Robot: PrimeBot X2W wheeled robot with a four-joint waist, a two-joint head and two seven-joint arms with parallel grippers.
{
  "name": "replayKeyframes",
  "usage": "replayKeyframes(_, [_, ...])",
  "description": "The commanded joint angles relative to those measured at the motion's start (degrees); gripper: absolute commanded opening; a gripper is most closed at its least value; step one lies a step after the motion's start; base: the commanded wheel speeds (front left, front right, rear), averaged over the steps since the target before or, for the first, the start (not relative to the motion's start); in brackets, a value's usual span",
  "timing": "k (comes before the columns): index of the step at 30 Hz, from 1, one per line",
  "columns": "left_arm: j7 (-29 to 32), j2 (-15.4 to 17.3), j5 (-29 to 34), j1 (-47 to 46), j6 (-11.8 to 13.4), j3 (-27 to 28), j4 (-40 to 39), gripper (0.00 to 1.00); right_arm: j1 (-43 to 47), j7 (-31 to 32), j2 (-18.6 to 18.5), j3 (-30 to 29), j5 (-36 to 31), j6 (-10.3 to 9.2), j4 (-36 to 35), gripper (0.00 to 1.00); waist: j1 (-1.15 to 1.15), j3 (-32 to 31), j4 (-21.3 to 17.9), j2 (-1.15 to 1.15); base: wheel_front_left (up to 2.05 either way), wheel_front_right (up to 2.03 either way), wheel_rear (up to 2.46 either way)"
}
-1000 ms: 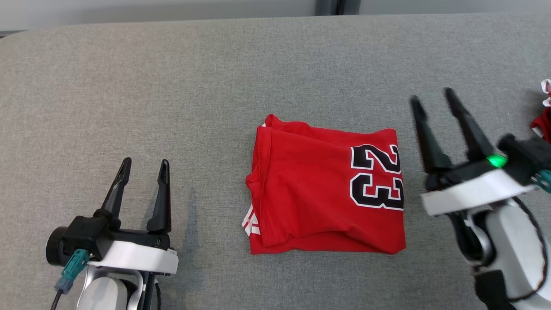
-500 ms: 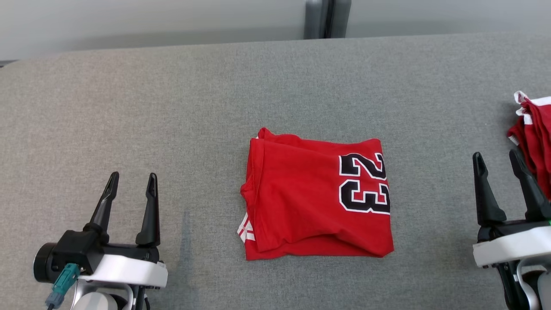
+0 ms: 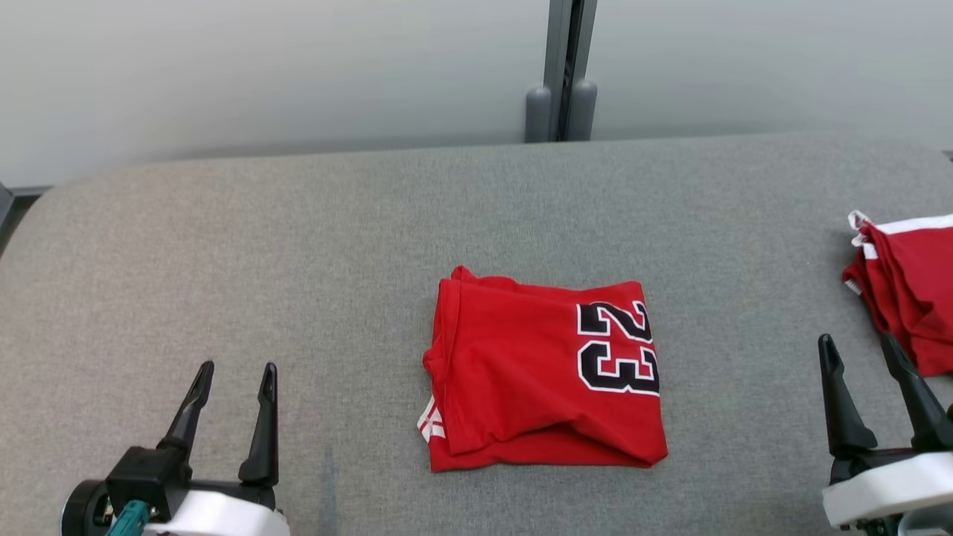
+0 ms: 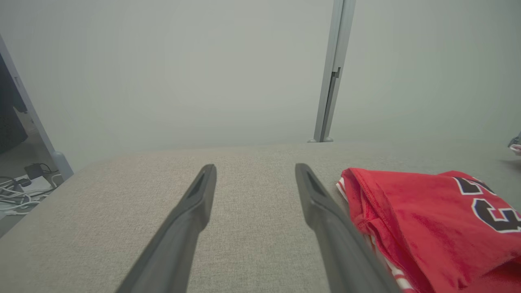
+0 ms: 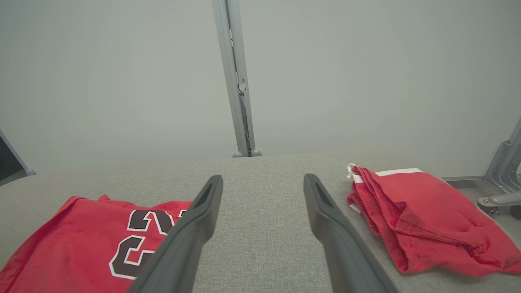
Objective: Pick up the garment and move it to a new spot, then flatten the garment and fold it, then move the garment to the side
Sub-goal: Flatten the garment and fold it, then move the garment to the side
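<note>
The garment [image 3: 543, 368] is a red jersey with a black "23", folded into a compact rectangle in the middle of the grey table [image 3: 298, 246]. It also lies at the right in the left wrist view [image 4: 427, 219] and at the lower left in the right wrist view [image 5: 93, 240]. My left gripper [image 3: 236, 370] stands open at the lower left, well clear of the jersey, nothing between its fingers [image 4: 195, 211]. My right gripper [image 3: 858, 342] stands open at the lower right, also empty, between the jersey and the red pile.
A second pile of red cloth with white trim [image 3: 904, 283] lies at the table's right edge, close to my right gripper; it is at the right in the right wrist view [image 5: 423, 215]. A grey post [image 3: 562, 71] stands behind the table against a pale wall.
The head camera has tilted up, showing more wall and post. My right gripper has pulled back from beside the jersey toward the lower right. The jersey lies as before.
</note>
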Motion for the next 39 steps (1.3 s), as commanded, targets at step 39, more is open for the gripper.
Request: replayKeyframes(39, [1.9, 1.7, -1.6, 1.7, 1.7, -1.1, 1.1, 1.0, 4.8, 3.6, 0.5, -0.4, -1.0, 0.01, -5.0, 1.0, 0.0, -4.7, 0.0, 0.0, 0.0, 0.0, 0.0])
